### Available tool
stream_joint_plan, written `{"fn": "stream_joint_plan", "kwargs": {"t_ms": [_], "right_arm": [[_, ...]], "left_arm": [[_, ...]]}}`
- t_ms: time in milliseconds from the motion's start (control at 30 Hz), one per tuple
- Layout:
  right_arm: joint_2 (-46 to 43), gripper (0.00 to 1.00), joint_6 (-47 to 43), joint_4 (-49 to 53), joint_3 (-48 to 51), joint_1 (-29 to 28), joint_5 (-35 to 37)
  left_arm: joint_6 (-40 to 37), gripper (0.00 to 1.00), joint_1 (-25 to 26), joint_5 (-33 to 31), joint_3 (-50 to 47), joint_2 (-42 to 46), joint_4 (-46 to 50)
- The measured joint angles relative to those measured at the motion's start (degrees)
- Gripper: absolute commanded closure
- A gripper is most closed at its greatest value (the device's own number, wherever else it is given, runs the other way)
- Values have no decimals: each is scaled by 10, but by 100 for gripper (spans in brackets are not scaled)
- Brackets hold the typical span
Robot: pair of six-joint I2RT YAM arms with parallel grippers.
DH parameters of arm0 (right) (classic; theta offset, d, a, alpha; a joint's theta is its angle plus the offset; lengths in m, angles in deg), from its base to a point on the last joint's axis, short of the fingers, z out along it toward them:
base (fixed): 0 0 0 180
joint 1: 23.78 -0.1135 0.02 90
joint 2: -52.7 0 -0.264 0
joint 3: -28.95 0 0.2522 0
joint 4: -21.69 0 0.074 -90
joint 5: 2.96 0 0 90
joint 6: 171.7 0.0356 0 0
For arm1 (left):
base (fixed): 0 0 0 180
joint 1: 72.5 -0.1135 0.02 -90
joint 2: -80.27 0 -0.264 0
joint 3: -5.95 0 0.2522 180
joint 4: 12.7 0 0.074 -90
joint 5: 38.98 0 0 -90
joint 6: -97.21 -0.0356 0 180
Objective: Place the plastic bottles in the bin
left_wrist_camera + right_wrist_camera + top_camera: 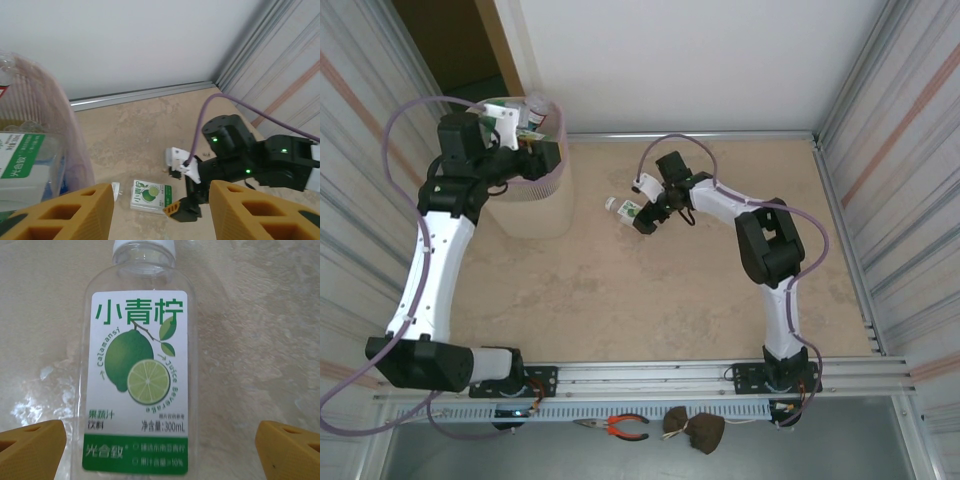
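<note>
Beige table | clear bottle lying between right jaws, spread | left jaws spread

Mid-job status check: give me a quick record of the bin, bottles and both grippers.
bin: upright, far left of table
bottle in bin: green label, seen through the open top
bottle on table: clear, lime label, white cap, lying flat
left gripper: open, empty, at the bin's rim
right gripper: open, fingers either side of the bottle on table
likely next: close right gripper on it
</note>
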Motion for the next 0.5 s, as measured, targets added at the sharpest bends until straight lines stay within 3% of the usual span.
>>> {"fn": "stream_joint_plan", "kwargs": {"t_ms": [233,500], "right_arm": [[41,10,-1,7,-25,-7,2],[49,28,-17,16,-25,-11,15]], "left_arm": [[6,46,8,0,-26,7,-10],[5,45,9,0,-30,9,-10]]}}
